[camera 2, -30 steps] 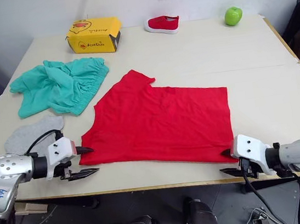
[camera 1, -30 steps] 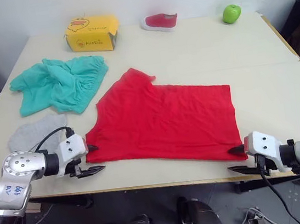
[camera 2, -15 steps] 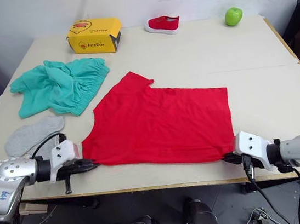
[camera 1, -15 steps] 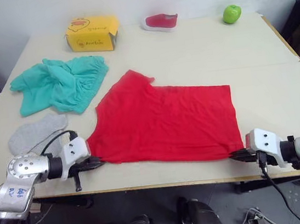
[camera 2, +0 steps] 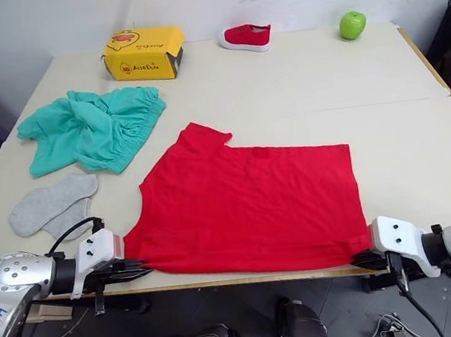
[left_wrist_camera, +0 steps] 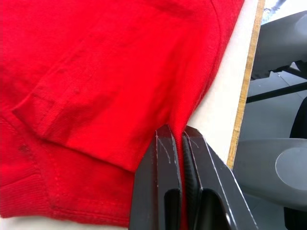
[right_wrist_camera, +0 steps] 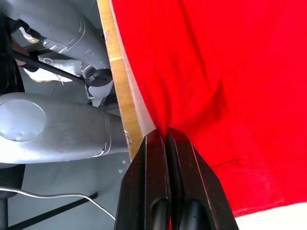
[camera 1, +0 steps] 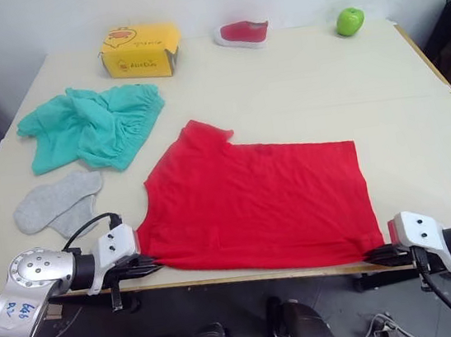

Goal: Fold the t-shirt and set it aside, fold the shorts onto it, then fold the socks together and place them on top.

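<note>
- The t-shirt (camera 1: pixel 255 202) is spread flat across the near half of the table (camera 1: pixel 321 73), one side lying along the near edge, a sleeve pointing towards the far side.
- The left gripper (camera 1: pixel 151 265) is seen at the near left corner of the t-shirt, at the table's edge; in the left wrist view its fingers (left_wrist_camera: pixel 160 182) are pressed narrowly together with a fold of red cloth pinched between them.
- The right gripper (camera 1: pixel 378 254) is seen at the near right corner of the t-shirt; in the right wrist view its fingers (right_wrist_camera: pixel 153 187) are closed tight on the red cloth at the table's edge.
- The shorts (camera 1: pixel 91 124) lie crumpled on the left side of the table, apart from the t-shirt.
- The socks (camera 1: pixel 55 203) lie on the near left of the table, between the shorts and the left gripper, one partly over the other.
- Along the far side of the pale table a yellow box (camera 1: pixel 139 51), a red-and-white shoe (camera 1: pixel 243 33) and a green apple (camera 1: pixel 348 21) are set, with a light wall behind.
- Compared with a second ago, both grippers, then open at the corners, have been closed on the cloth, and the t-shirt's near edge has been drawn closer to the table's edge.
</note>
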Tool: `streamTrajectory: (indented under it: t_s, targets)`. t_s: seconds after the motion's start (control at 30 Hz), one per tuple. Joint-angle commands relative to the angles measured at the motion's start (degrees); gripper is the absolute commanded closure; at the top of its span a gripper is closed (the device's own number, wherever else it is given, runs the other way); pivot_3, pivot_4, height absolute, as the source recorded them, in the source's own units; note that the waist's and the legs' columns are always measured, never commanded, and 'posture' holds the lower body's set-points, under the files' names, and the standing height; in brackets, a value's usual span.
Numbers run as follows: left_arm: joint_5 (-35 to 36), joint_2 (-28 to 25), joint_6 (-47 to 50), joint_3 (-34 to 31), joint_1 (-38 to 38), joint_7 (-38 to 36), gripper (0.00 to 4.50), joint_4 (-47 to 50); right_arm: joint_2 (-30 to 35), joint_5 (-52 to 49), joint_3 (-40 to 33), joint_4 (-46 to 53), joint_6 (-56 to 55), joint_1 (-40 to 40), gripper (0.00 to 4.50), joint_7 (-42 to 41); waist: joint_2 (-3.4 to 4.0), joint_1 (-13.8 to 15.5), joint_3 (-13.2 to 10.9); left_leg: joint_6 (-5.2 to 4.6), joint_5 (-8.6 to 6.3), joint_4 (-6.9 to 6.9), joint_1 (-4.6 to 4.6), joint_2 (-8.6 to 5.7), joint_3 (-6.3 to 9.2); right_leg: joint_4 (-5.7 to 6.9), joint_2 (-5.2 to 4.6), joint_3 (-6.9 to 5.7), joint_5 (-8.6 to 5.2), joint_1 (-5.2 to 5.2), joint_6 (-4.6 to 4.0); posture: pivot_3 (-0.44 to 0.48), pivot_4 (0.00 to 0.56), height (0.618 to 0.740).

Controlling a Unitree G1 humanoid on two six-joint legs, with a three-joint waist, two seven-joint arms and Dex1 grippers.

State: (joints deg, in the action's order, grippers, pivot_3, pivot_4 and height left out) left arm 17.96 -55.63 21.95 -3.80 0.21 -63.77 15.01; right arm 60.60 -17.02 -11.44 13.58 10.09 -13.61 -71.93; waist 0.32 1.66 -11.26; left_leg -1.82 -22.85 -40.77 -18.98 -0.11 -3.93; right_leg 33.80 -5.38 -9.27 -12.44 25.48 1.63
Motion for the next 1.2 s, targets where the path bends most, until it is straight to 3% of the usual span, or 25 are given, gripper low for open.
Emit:
streamTrajectory:
  t_s: [0.03,0.33,0.4,0.53,0.73,0.8,0.9,1.0,1.2]
  targets:
    - [2.15,-1.14,2.28,-1.8,1.78,-1.14,4.47,2.22,0.73,-0.03,-1.93,1.14,-0.51,-1.64,4.5,-0.49,0.0,-0.01,0.0,0.0,0.0,0.0,0.0,0.0,0.0,0.0,0.0,0.0,0.0,0.0,0.0,0.0,0.15,0.74]
    - [1.89,-0.06,3.51,-1.74,3.78,1.46,4.47,3.78,0.03,0.01,-1.97,0.25,-0.85,-2.13,4.5,0.33,0.01,-0.04,0.0,0.0,-0.01,-0.01,0.0,0.0,0.01,-0.01,0.0,0.01,0.0,0.0,-0.01,0.0,0.15,0.74]
    - [1.72,0.05,3.53,-1.75,3.43,1.87,4.5,3.32,-0.09,-0.2,-1.92,-0.01,-0.58,-2.05,4.07,0.39,0.0,-0.04,0.0,0.0,-0.01,0.0,0.0,0.0,0.0,-0.01,0.0,0.01,0.0,0.0,-0.01,0.0,0.15,0.74]
    - [5.27,-1.1,5.9,-3.87,4.2,-0.43,3.46,4.27,0.42,-2.59,-2.54,0.02,0.77,-2.6,2.85,-1.69,0.0,-0.04,0.0,-0.01,-0.01,-0.01,0.01,0.0,0.0,0.0,0.0,0.01,0.0,0.0,-0.01,0.0,0.15,0.74]
    - [20.37,-6.76,19.07,-12.63,3.11,-8.69,1.52,6.33,5.08,-16.85,-9.33,3.02,14.41,0.82,0.77,-8.76,0.08,-0.21,-0.05,-0.01,-0.01,-0.1,-0.04,0.02,0.03,0.04,0.0,0.01,-0.01,0.03,-0.02,0.0,0.15,0.74]
    - [24.17,-7.93,22.91,-13.82,-0.97,-9.75,0.86,3.17,6.52,-22.38,-10.04,2.0,21.04,5.47,0.09,-9.29,0.14,-0.21,-0.09,-0.01,-0.01,-0.17,-0.03,0.03,0.05,0.07,-0.01,0.01,-0.02,0.02,-0.04,0.0,0.15,0.74]
    - [26.6,-6.78,27.18,-12.6,-10.83,-8.39,0.02,-4.41,6.3,-27.73,-8.16,-1.73,29.29,15.57,0.0,-7.12,0.15,-0.19,-0.1,-0.01,-0.02,-0.16,-0.01,0.02,0.1,0.08,-0.01,0.01,-0.03,0.03,-0.05,0.0,0.15,0.74]
    - [23.18,0.11,30.67,-8.01,-27.12,0.33,0.02,-17.76,1.88,-28.72,-2.89,-8.8,36.54,30.43,0.0,-0.94,0.11,-0.08,-0.09,-0.02,-0.01,-0.2,-0.07,-0.02,0.1,0.12,0.0,-0.02,-0.02,0.03,-0.04,0.0,0.15,0.74]
    - [7.81,9.57,19.57,0.63,-45.7,9.39,0.02,-41.78,-10.9,-19.16,6.67,-23.72,41.15,52.33,0.0,14.41,0.01,-0.45,-0.04,-0.02,0.04,-0.19,-0.24,-0.12,-0.12,0.35,0.07,-0.07,0.04,0.17,0.05,0.0,0.15,0.74]
